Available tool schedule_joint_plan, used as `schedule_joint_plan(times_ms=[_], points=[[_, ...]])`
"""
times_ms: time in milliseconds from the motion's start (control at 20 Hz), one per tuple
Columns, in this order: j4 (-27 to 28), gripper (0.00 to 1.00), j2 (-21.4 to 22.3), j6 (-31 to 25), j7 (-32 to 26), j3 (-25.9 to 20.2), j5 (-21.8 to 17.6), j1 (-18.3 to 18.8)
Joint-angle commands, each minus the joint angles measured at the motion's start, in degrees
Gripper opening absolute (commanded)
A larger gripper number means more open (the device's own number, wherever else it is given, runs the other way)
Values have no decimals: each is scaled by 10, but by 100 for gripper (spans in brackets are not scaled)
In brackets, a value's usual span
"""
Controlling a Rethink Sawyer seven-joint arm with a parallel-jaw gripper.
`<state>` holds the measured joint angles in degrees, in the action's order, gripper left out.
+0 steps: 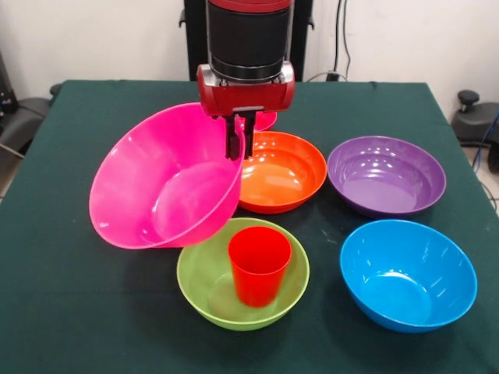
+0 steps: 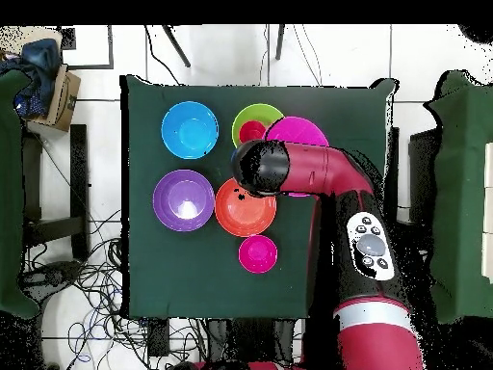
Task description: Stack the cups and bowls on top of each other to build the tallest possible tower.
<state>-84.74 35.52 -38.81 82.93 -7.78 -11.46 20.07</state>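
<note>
My gripper (image 1: 239, 146) is shut on the right rim of the large hot pink bowl (image 1: 168, 183), which hangs tilted with its opening toward the camera and its lower edge over the lime green bowl (image 1: 204, 290). A red cup (image 1: 258, 265) stands upright inside the green bowl. The orange bowl (image 1: 281, 171), purple bowl (image 1: 386, 175) and blue bowl (image 1: 407, 274) rest on the table. The small pink-red bowl (image 1: 266, 120) peeks out behind the gripper. From overhead the arm (image 2: 289, 171) hides the gripper and part of the pink bowl (image 2: 300, 129); the small bowl (image 2: 257, 252) sits alone.
A dark green cloth (image 1: 70, 312) covers the table. Overhead, the blue bowl (image 2: 190, 130), green bowl (image 2: 241, 118), purple bowl (image 2: 183, 199) and orange bowl (image 2: 241, 210) cluster in the cloth's middle. Cables and furniture surround the table.
</note>
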Motion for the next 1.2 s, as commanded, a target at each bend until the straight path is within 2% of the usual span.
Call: schedule_joint_plan(times_ms=[50, 1200], points=[[36, 0, -6, -21, 77, -13, 12, -18], [89, 0, 1, -110, 101, 6, 55, -54]])
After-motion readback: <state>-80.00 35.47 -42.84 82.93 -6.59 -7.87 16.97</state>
